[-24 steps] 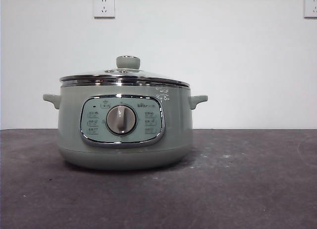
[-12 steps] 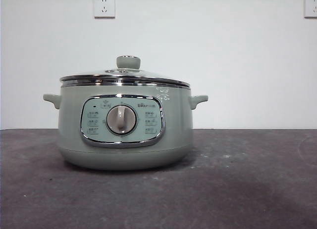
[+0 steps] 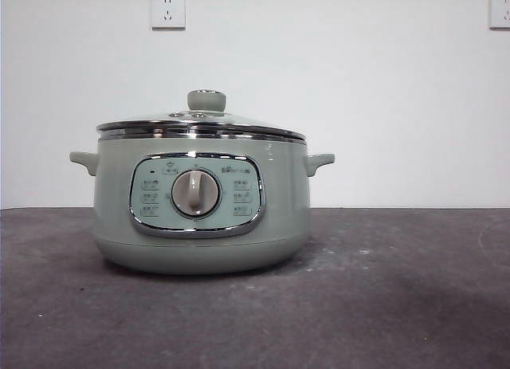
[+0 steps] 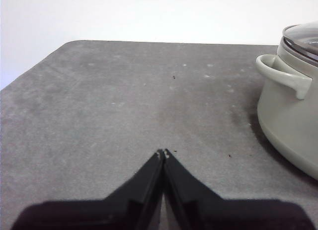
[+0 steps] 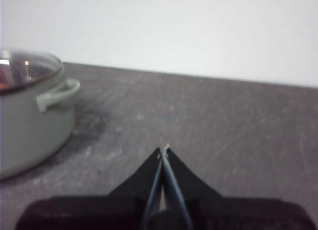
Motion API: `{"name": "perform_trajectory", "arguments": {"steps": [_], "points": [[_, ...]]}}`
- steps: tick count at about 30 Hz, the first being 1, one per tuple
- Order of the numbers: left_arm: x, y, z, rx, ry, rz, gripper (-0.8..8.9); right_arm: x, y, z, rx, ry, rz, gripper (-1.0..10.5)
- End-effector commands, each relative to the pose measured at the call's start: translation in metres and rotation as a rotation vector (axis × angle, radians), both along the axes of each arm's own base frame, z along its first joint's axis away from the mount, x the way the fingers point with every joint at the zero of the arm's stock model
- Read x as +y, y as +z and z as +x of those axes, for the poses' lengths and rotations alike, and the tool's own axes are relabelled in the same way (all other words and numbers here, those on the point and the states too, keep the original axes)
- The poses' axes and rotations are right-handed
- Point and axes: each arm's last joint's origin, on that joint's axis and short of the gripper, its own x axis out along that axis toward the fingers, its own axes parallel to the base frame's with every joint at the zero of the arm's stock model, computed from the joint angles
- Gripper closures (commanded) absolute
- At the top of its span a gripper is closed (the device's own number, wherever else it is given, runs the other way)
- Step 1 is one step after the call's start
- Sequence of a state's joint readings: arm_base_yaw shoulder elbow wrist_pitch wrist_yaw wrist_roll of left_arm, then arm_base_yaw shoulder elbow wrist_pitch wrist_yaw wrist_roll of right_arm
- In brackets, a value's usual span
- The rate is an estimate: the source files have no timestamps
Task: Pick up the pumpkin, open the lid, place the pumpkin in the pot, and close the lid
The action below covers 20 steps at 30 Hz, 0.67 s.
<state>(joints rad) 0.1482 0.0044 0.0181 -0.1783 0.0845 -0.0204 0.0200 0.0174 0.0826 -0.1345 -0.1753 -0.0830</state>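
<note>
Lid (image 3: 201, 123) seated on pot (image 3: 201, 217). Left hand (image 4: 163, 153) clenched, empty, beside the pot over bare surface (image 4: 124, 106); right hand (image 5: 164, 150) likewise, opposite side.

Probably a lab test bench, bare white wall (image 3: 358, 90), wall sockets (image 3: 167, 10), scuffed grey table (image 3: 382, 305)

Even, bright light (right wrist soft)

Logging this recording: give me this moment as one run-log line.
lid: on pot | pumpkin: in pot | left gripper: shut, empty, beside pot | right gripper: shut, empty, beside pot
</note>
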Motion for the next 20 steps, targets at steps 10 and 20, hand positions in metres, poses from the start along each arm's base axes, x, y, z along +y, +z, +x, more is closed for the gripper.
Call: {"name": "perform_trajectory", "arguments": {"steps": [10,20], "points": [[0.0,-0.005,0.001,0.009,0.007,-0.011,8.17,0.0,-0.028,0.003,0.11,-0.007,0.064,9.5],[0.0,-0.005,0.001,0.009,0.007,-0.011,8.17,0.0,-0.028,0.003,0.108,-0.008,0.079,9.5]]}}
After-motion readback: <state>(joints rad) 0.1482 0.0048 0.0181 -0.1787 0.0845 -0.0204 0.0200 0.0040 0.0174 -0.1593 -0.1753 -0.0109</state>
